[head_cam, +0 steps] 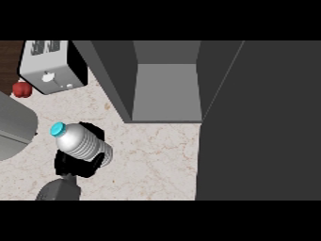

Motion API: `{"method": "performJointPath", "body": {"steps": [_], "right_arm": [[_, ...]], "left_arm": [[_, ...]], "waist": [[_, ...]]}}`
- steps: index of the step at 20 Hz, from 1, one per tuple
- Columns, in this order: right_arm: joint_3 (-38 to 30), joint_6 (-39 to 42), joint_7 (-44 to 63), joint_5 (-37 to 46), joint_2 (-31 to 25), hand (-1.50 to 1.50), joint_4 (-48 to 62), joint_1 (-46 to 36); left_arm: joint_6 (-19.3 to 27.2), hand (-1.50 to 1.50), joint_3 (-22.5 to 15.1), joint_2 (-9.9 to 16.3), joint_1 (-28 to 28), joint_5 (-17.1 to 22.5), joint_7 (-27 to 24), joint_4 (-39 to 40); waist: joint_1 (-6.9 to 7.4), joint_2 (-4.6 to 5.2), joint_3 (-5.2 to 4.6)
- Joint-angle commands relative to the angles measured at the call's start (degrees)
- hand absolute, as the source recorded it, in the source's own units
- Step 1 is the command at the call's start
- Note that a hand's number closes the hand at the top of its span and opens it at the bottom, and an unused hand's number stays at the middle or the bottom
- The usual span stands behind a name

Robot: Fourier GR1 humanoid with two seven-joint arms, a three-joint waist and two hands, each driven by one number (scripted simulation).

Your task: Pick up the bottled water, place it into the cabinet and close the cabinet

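my left hand [76,162] is curled around the bottled water [79,141], holding it over the counter [156,155] just left of the cabinet [166,89], which stands open with nothing inside.

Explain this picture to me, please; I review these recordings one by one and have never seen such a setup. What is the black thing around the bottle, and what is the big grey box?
The single view looks steeply down from a humanoid robot's head onto a speckled stone counter. The black shape is the robot's left hand on its grey forearm, curled round a ribbed clear water bottle with a blue cap. The right hand is not in view. The grey box is an open cabinet, its dark door swung towards the camera. At the back left stand a silver toaster and a small red object.
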Motion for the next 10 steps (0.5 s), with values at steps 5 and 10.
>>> {"method": "performJointPath", "body": {"steps": [5,10], "right_arm": [[2.1,0.6,-3.7,1.2,0.4,-1.5,3.2,1.0],[2.2,-0.1,-3.0,0.7,-0.7,-1.5,0.6,2.1]], "left_arm": [[14.8,1.5,-9.7,-0.7,-4.2,0.8,5.3,-12.1],[26.9,1.5,-15.7,-0.7,-10.3,0.9,8.4,-14.0]], "waist": [[-0.39,0.07,-0.01],[-0.64,0.15,-0.03]]}}
